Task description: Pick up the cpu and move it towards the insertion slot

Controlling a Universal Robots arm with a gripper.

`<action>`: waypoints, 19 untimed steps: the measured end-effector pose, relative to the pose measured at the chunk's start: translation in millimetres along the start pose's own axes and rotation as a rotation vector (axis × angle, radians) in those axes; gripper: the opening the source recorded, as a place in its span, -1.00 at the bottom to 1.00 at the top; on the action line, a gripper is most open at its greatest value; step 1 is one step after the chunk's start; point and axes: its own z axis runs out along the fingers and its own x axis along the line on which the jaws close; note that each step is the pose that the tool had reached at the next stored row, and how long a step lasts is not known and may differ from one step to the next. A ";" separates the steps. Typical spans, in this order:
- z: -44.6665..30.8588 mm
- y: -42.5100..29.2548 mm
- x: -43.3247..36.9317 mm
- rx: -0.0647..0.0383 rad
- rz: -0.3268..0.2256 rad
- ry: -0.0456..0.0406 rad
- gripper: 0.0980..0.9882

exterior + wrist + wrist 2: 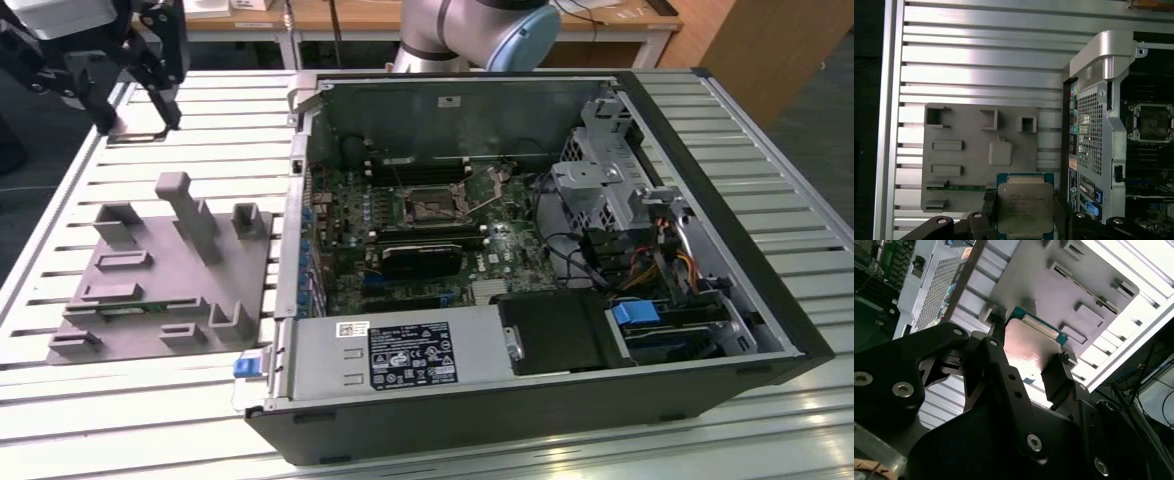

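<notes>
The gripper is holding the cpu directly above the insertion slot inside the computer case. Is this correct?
Not above the slot. The gripper holds the cpu outside the computer case, over the slatted table near the grey holder plate. The first wrist view shows the insertion slot off to one side, inside the case.

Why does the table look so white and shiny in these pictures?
Light bouncing off metal: in the second wrist view the table washes out white behind the chip in the gripper, and the chip glows pinkish; in the exterior view the table glares nearest the camera; in the first wrist view it gleams.
</notes>
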 end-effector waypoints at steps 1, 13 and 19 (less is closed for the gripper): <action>0.2 -0.1 -3.5 0.000 0.000 0.0000 0.00; 2.4 -0.9 -48.4 0.000 0.000 0.0002 0.00; 3.7 -1.4 -73.4 0.000 0.000 0.0002 0.00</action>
